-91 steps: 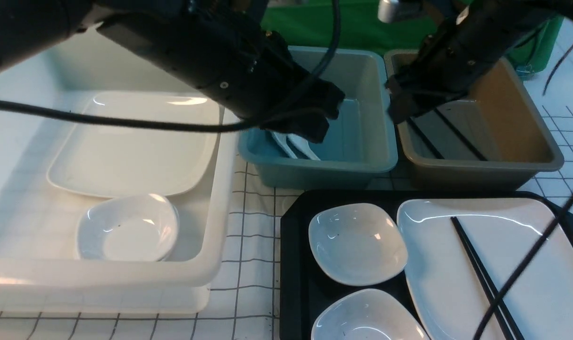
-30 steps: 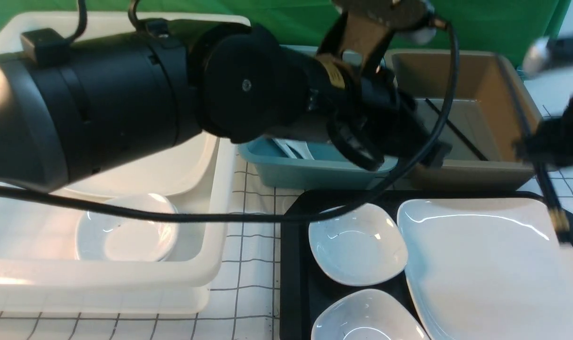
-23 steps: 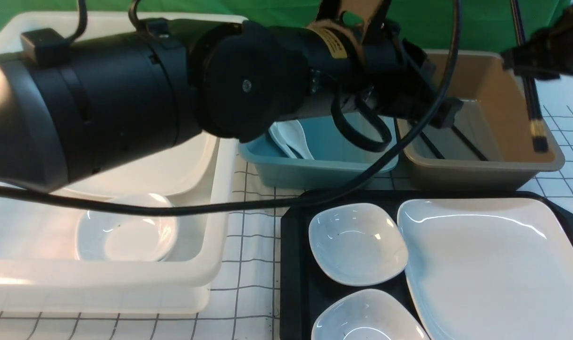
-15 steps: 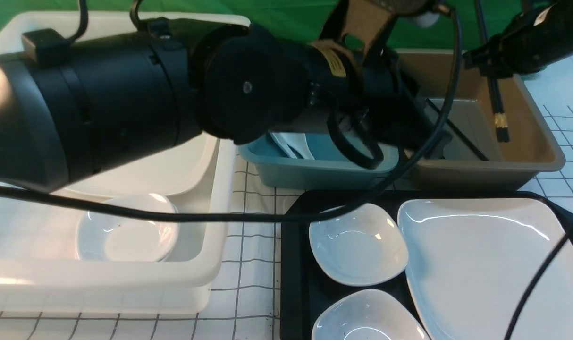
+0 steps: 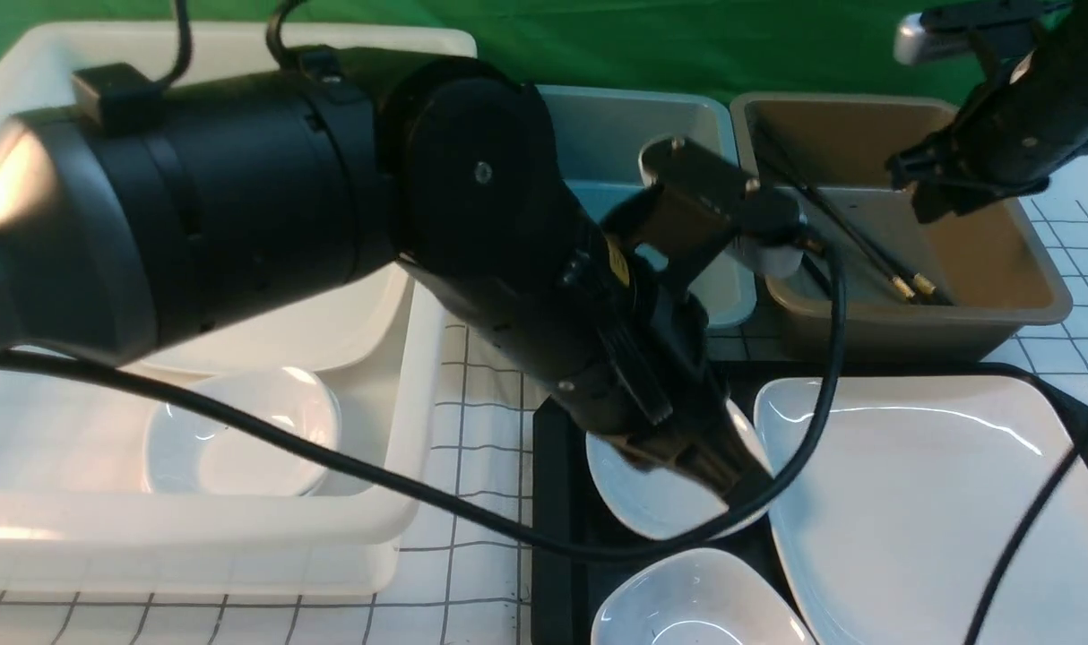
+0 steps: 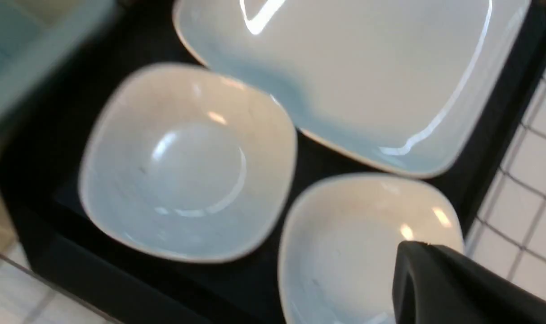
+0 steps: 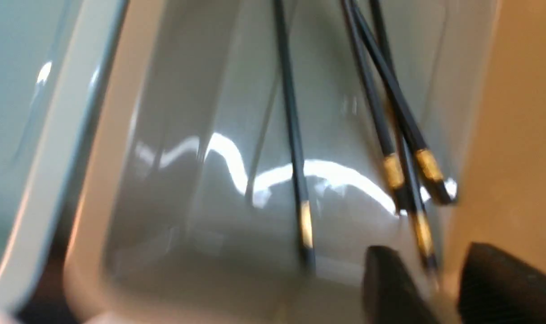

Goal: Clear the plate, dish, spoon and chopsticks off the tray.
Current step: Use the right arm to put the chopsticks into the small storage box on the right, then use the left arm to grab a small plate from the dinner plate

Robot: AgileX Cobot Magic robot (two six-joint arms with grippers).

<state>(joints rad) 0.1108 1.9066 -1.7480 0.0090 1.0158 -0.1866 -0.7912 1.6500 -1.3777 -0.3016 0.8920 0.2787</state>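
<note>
The black tray (image 5: 555,502) (image 6: 52,148) holds the large white plate (image 5: 920,502) (image 6: 358,76) and two small white dishes. My left gripper (image 5: 746,484) (image 6: 405,256) is shut and empty, high over the dishes. The near dish (image 5: 696,609) (image 6: 345,252) lies beside the far one. The black chopsticks (image 5: 867,255) (image 7: 390,103) lie loose in the brown tub (image 5: 1001,313) among other sticks. My right gripper (image 5: 931,202) (image 7: 444,288) hangs open above them, holding nothing. The spoon is hidden behind my left arm.
A big white tub (image 5: 401,502) at the left holds another plate and a small dish (image 5: 239,430). A blue tub (image 5: 634,134) stands behind the tray, mostly covered by my left arm. My left arm's cable (image 5: 418,502) droops across the gridded tabletop.
My left arm swung down from above the blue tub toward the dishes on the tray. The chopsticks dropped into the brown tub.
</note>
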